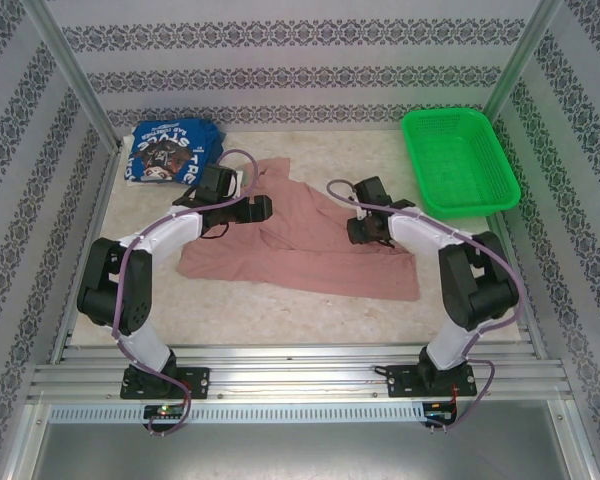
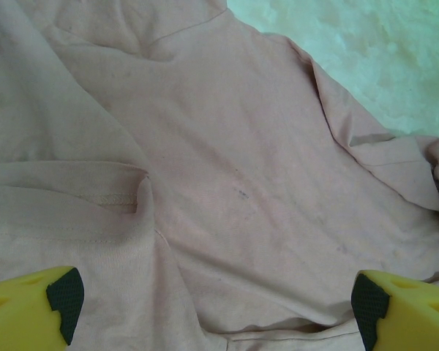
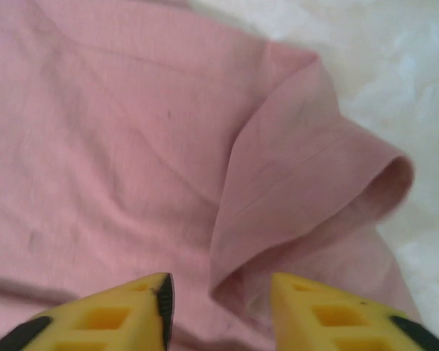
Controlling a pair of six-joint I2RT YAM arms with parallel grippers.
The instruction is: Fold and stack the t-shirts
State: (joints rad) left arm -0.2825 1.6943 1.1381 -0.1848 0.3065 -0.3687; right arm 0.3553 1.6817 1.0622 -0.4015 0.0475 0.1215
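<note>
The dusty pink t-shirt lies spread and creased across the middle of the table. A royal blue t-shirt with white lettering sits folded at the back left corner. My left gripper hovers over the pink shirt's left upper part. In the left wrist view it stands wide open over the cloth, holding nothing. My right gripper is over the shirt's right side. In the right wrist view it is open, with the folded-over sleeve lying loose just ahead of its fingers.
A green mesh basket stands at the back right. Patterned walls and metal posts enclose the table on three sides. Bare pale tabletop shows in front of the pink shirt and beside the sleeve.
</note>
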